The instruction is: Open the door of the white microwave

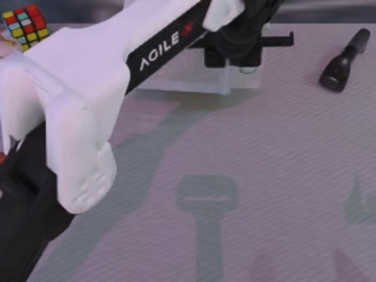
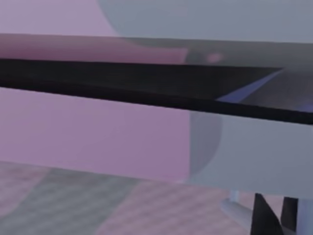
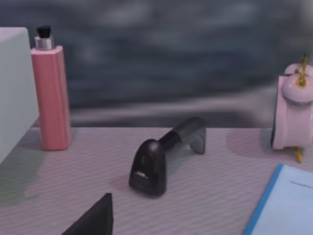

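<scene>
The white microwave (image 1: 197, 82) stands at the back of the table, largely hidden under my left arm (image 1: 76, 88) in the top view. My left gripper (image 1: 244, 44) is pressed against its front. In the left wrist view the door (image 2: 254, 152) fills the near field as a pale grey panel, with a dark band (image 2: 146, 81) running across above it. The thin grey handle (image 2: 237, 210) passes between the two dark fingertips (image 2: 264, 220), which stand close together on it. A dark corner of my right gripper (image 3: 95, 220) shows low over the table, away from the microwave (image 3: 12, 83).
A coloured puzzle cube (image 1: 26, 24) sits at the back left. A black handheld scanner (image 1: 343, 61) (image 3: 156, 164) lies at the back right. The right wrist view also holds a pink bottle (image 3: 51, 93), a pink alarm clock (image 3: 293, 112) and a blue-edged book (image 3: 288, 205).
</scene>
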Controlling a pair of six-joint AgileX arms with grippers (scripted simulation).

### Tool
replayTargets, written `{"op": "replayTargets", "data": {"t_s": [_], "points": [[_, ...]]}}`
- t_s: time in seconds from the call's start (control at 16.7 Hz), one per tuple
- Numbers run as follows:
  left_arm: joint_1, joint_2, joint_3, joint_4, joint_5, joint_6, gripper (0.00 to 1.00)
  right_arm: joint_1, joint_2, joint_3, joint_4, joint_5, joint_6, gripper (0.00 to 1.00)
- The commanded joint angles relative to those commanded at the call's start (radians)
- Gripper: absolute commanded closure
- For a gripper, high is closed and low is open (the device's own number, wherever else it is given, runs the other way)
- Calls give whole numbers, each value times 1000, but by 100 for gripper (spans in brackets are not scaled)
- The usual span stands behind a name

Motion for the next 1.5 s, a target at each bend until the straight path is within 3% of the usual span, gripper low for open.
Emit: {"op": "replayTargets", "data": {"t_s": [1.14,1.5], "points": [[-8,4,-2,4,3,-1,100,0,0,0,0,0,0,0],[0,-107,-205,107,23,61,100,0,0,0,0,0,0,0]]}}
